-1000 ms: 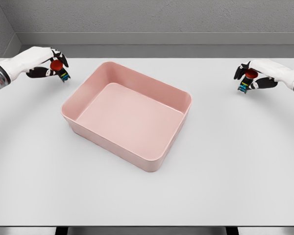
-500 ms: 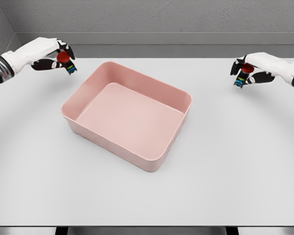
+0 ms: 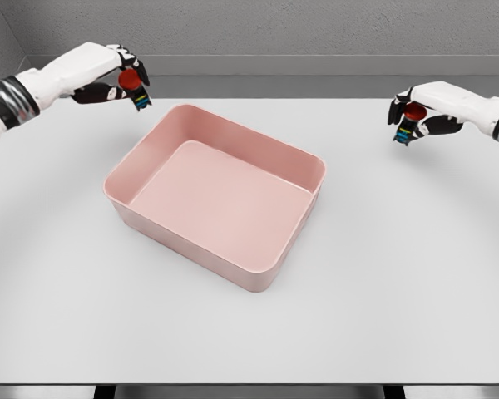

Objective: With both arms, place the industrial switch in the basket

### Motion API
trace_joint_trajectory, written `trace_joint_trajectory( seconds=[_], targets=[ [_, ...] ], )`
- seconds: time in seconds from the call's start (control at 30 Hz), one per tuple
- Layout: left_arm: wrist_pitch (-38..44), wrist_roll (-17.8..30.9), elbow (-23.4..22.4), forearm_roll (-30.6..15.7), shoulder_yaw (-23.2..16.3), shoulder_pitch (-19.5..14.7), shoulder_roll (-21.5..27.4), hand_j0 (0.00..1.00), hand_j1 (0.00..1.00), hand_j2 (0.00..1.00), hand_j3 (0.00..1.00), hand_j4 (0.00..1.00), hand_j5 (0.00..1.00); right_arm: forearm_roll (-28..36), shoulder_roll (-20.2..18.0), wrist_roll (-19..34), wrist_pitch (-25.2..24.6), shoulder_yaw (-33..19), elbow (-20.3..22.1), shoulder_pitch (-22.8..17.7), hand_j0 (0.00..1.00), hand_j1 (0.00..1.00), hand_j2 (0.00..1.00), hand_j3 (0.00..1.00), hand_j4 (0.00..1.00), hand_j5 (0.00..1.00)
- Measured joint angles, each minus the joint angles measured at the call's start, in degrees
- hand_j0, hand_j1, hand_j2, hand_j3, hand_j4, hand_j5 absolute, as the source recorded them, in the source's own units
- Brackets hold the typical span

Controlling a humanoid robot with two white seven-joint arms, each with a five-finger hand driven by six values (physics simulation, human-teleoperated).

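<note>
I see the left hand clenched around one red-capped industrial switch, held above the table just beyond the far-left corner of the pink basket. My right hand grips a second switch well right of the basket, off the table surface.

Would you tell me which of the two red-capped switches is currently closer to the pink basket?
The switch in the left hand, just off the pink basket's far-left corner; the switch in the right hand is well clear.
</note>
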State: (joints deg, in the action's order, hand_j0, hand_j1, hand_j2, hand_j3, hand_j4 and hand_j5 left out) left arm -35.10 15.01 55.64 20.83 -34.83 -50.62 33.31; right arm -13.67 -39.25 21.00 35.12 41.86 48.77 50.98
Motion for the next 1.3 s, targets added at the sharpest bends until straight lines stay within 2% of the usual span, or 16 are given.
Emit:
trace_joint_trajectory(
  seconds=[0.33,0.6,0.7,0.73,0.77,0.8,0.83,1.1,1.3],
  targets=[
    [-0.01,0.34,8.32,-0.32,-0.47,0.26,-2.89,0.46,0.46,0.46,0.46,0.46,0.46,-0.01,-0.05,0.41,0.0,-0.02,3.98,0.0,0.39,0.39,0.39,0.39,0.39,0.39],
    [-0.04,0.42,15.56,-0.41,-3.08,1.58,-3.29,0.46,0.46,0.46,0.46,0.46,0.46,-0.08,-0.39,0.53,0.01,-0.02,7.29,0.53,0.38,0.38,0.38,0.38,0.38,0.38],
    [-0.04,0.49,17.85,-0.48,-3.99,2.28,-2.89,0.5,0.5,0.5,0.5,0.5,0.5,-0.12,-0.79,0.55,0.01,-0.01,8.45,0.79,0.39,0.39,0.39,0.39,0.39,0.39],
    [-0.04,0.51,18.4,-0.53,-4.23,2.37,-2.69,0.55,0.55,0.55,0.55,0.55,0.55,-0.15,-0.87,0.55,0.0,0.01,8.67,0.79,0.39,0.39,0.39,0.39,0.39,0.39],
    [-0.03,0.51,18.81,-0.62,-4.38,2.55,-2.45,0.67,0.67,0.67,0.67,0.67,0.67,-0.32,-0.93,0.56,0.01,0.02,9.02,0.79,0.39,0.39,0.39,0.39,0.39,0.39],
    [-0.02,0.51,19.11,-0.74,-4.49,2.55,-2.23,0.89,0.89,0.89,0.89,0.89,0.89,-0.47,-1.11,0.56,0.01,0.01,9.62,0.79,0.38,0.38,0.38,0.38,0.38,0.38],
    [-0.01,0.5,19.32,-0.94,-4.58,2.81,-2.06,1.0,1.0,1.0,1.0,1.0,1.0,-0.59,-1.33,0.56,0.01,0.0,10.23,0.79,0.38,0.38,0.38,0.38,0.38,0.38],
    [0.02,0.49,19.48,-1.74,-4.39,2.81,-0.75,1.0,1.0,1.0,1.0,1.0,1.0,-1.42,-1.89,1.1,0.01,-0.04,14.26,0.79,0.38,0.38,0.38,0.38,0.38,0.38],
    [0.01,0.49,19.21,-5.27,-2.17,4.57,3.37,1.0,1.0,1.0,1.0,1.0,1.0,-2.28,-1.93,1.58,0.01,-0.01,18.71,0.7,0.38,0.38,0.38,0.38,0.38,0.38]
  ],
)
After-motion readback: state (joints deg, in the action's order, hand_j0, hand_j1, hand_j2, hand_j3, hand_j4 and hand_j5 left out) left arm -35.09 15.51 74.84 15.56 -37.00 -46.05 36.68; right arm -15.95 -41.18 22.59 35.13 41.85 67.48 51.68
